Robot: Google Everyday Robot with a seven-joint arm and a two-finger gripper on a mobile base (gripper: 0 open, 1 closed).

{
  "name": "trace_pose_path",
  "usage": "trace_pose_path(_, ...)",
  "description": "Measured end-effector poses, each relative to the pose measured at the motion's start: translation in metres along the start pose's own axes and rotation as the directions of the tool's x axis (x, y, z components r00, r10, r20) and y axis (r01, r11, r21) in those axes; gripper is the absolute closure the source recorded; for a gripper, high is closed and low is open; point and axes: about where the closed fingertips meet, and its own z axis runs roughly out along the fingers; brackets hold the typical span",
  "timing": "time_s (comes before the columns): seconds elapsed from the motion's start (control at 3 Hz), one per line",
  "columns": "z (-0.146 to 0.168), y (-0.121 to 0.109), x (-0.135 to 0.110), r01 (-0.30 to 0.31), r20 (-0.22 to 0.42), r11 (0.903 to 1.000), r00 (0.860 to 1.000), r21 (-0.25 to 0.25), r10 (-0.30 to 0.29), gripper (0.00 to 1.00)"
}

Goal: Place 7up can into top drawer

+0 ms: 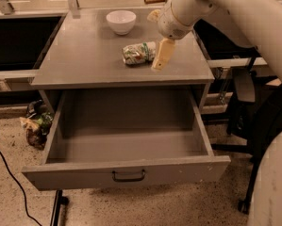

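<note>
The 7up can (138, 53) lies on its side on the grey cabinet top (84, 55), dented, silver-white with green print. My gripper (154, 42) hangs well above the top at the can's right end, open and empty. One cream finger (161, 54) points down above the can's right end. The other finger (153, 16) sits higher, behind it. The top drawer (126, 173) is pulled fully out below, empty inside, with its dark bar handle (128, 175) at the front centre.
A white bowl (120, 21) stands at the back of the cabinet top. A black chair base (246, 126) is to the right of the drawer. A bag of clutter (36, 124) and a black cable (8, 178) lie on the floor at left.
</note>
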Motion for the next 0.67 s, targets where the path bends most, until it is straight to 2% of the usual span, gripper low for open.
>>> trace_pose_path(0.33, 0.012, -0.006, 0.008, 0.001, -0.004, 1.0000, 1.000, 0.005, -0.001, 0.00)
trace_pose_path(0.67, 0.033, -0.015, 0.019, 0.024, -0.054, 0.9997, 0.998, 0.003, -0.024, 0.00)
